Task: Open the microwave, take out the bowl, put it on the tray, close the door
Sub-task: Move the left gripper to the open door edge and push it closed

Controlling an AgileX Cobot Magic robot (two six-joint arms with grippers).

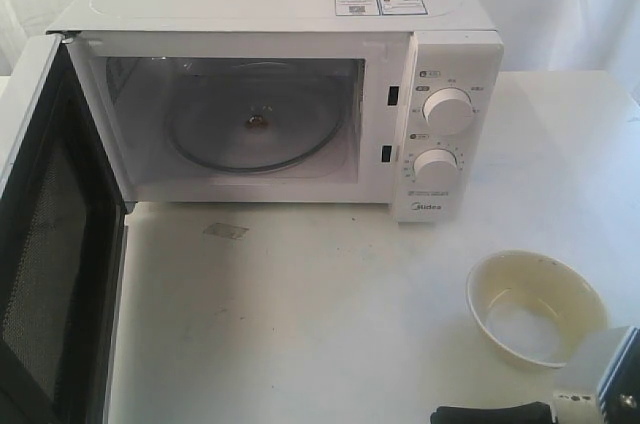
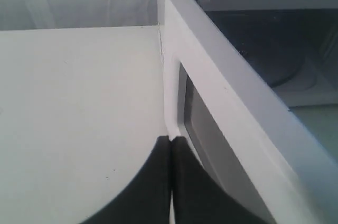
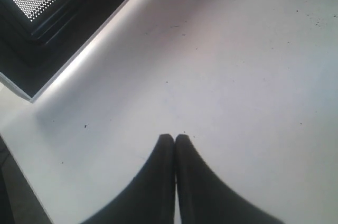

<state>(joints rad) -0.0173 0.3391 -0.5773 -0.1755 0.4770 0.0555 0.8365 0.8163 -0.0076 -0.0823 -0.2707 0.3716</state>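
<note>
The white microwave (image 1: 300,4) stands at the back with its door (image 1: 50,274) swung wide open to the left. Only the glass turntable (image 1: 255,129) lies in the cavity. The cream bowl (image 1: 535,306) sits upright on the white table at the front right. My right gripper (image 3: 175,138) is shut and empty above bare tabletop; its dark fingers (image 1: 490,414) show at the bottom edge, just below the bowl. My left gripper (image 2: 170,139) is shut with nothing in it, its tips right at the outer face of the door (image 2: 232,108); whether they touch it I cannot tell. The tray is out of view.
The open door's perforated inner panel (image 3: 47,2) juts over the table's front left. Two round knobs (image 1: 445,109) sit on the microwave's right panel. A small grey patch (image 1: 225,231) marks the table in front of the cavity. The table (image 1: 330,324) is white with dark specks.
</note>
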